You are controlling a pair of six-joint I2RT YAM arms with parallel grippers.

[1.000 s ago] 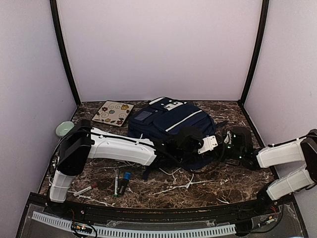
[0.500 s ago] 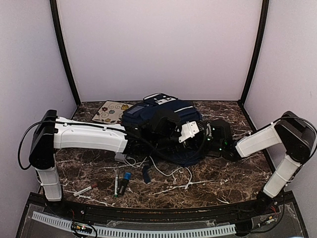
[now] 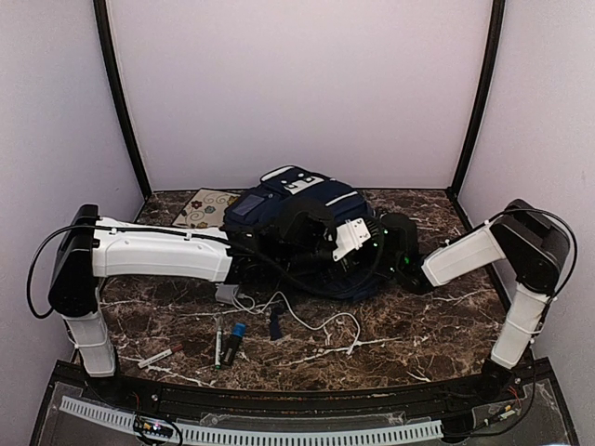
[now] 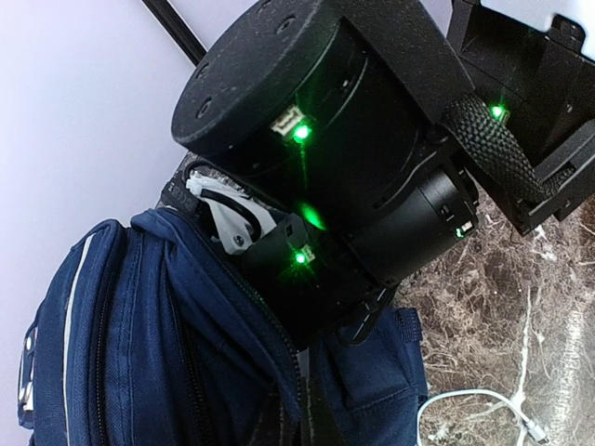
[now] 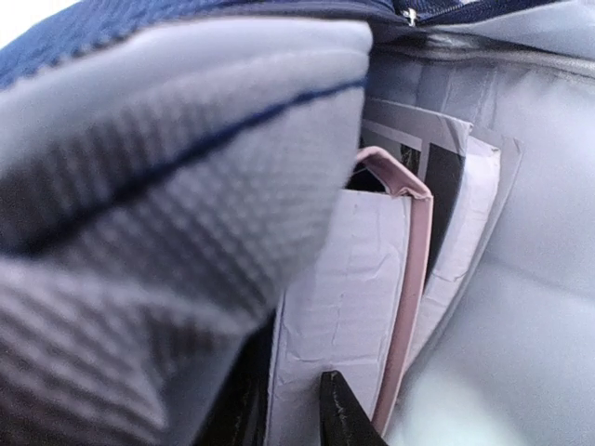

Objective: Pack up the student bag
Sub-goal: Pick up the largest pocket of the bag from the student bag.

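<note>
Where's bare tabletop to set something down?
Bare dark marble table front right, between the white cable and right arm; also back right, beyond that arm. Crowded: centre around the navy blue fabric backpack, and pens front left.

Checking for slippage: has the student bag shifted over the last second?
Yes. The student bag has shifted left and toward the back wall, closing on the floral notebook, which lies where it was.
</note>
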